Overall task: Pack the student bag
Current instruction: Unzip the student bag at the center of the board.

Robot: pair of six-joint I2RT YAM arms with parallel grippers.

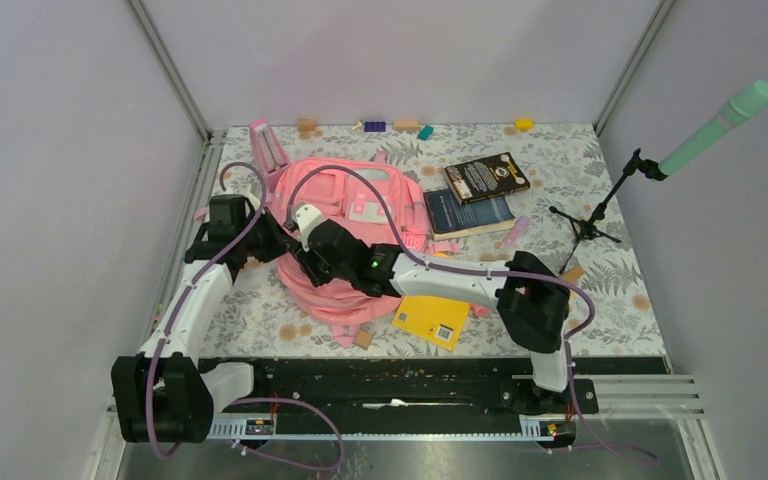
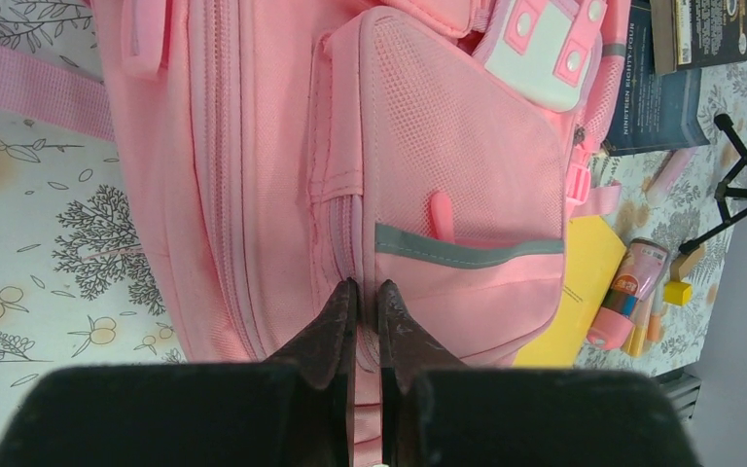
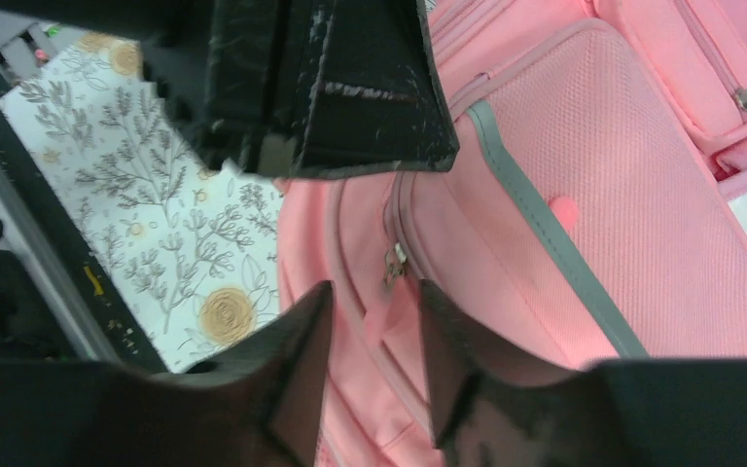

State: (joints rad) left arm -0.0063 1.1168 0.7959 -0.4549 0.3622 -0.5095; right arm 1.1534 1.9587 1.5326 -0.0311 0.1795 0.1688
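Bag [image 1: 340, 300] lay flat, left of centre on the table [image 1: 600, 290], our left gripper [image 2: 365, 284] pinching fabric beside its zip seam, we judged to steady it, while our right gripper [image 3: 374, 287] stood spread astride the zip pull [image 3: 392, 265], not yet gripping.

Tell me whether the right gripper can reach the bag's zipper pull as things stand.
Probably yes: the zipper pull sits just ahead of the open right gripper, with nothing in between.
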